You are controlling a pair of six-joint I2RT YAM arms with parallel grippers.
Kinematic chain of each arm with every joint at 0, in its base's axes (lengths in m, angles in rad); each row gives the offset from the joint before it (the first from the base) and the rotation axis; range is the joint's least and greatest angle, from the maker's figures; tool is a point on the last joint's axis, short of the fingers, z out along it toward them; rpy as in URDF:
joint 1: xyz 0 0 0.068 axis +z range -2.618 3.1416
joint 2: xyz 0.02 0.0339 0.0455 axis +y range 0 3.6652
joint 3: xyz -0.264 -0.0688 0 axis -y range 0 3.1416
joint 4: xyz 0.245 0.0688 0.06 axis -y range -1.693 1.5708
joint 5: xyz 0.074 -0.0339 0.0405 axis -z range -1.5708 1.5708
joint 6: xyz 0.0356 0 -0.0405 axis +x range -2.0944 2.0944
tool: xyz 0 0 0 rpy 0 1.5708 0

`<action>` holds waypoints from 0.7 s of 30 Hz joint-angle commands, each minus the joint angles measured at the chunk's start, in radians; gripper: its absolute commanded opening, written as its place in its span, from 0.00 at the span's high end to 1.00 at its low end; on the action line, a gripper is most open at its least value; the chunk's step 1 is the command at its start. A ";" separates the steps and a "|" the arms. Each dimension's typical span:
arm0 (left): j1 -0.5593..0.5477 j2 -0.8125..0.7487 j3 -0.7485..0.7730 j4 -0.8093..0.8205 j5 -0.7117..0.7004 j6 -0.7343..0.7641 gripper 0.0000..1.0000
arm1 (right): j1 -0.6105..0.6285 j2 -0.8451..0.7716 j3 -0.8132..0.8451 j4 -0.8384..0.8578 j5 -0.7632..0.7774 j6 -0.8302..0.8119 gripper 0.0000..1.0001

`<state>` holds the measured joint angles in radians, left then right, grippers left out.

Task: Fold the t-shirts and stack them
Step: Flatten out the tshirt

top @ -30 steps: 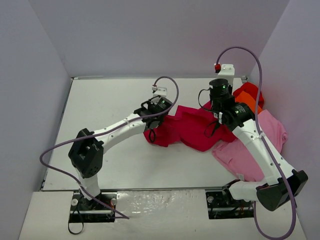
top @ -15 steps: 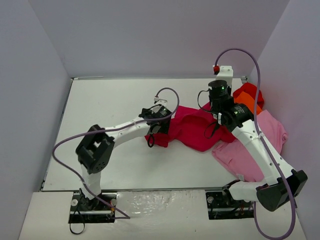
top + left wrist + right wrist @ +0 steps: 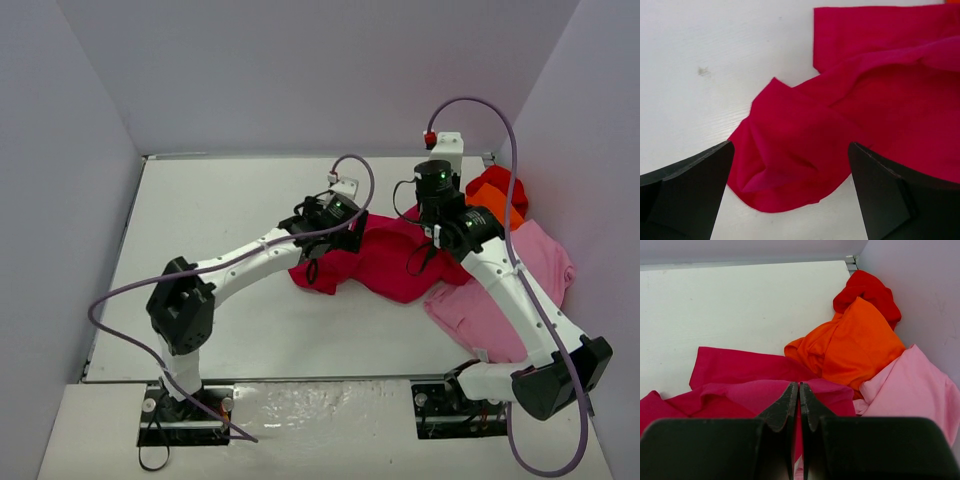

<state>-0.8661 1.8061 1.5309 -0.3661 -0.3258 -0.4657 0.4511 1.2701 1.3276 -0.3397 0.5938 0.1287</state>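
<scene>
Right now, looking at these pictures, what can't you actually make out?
- Red t-shirt: top and right wrist views, mostly buried under the orange t-shirt; its shape is unknown.
- Light pink t-shirt: top view, the right arm crosses it; right wrist view, cut off by the edge.
- Crimson t-shirt: left wrist view, cut off at the right edge.
- Right tool: shut, but its own fingers hide whether cloth is pinched.

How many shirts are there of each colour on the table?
crimson-magenta shirt: 1
orange shirt: 1
light pink shirt: 1
red shirt: 1
Total: 4 shirts
</scene>
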 commanded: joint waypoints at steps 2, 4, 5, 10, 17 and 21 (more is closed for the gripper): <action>-0.058 0.121 0.153 -0.022 0.070 0.091 0.03 | -0.006 -0.001 0.003 0.067 0.010 0.014 1.00; -0.069 0.156 0.184 -0.024 0.089 0.086 0.03 | -0.005 0.004 0.002 0.067 0.009 0.021 1.00; -0.073 0.166 0.203 -0.024 0.103 0.081 0.03 | -0.006 0.006 0.001 0.067 0.008 0.025 1.00; -0.088 0.172 0.216 -0.012 0.128 0.074 0.03 | -0.006 0.008 0.001 0.067 0.008 0.021 1.00; -0.090 0.184 0.198 0.010 0.136 0.068 0.03 | -0.006 0.010 0.000 0.066 0.005 0.025 1.00; -0.090 0.216 0.197 0.018 0.152 0.073 0.17 | -0.006 -0.011 -0.009 0.059 0.010 0.028 1.00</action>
<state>-0.9581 2.0460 1.6775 -0.3916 -0.1853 -0.4035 0.4511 1.2751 1.3209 -0.3373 0.5861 0.1458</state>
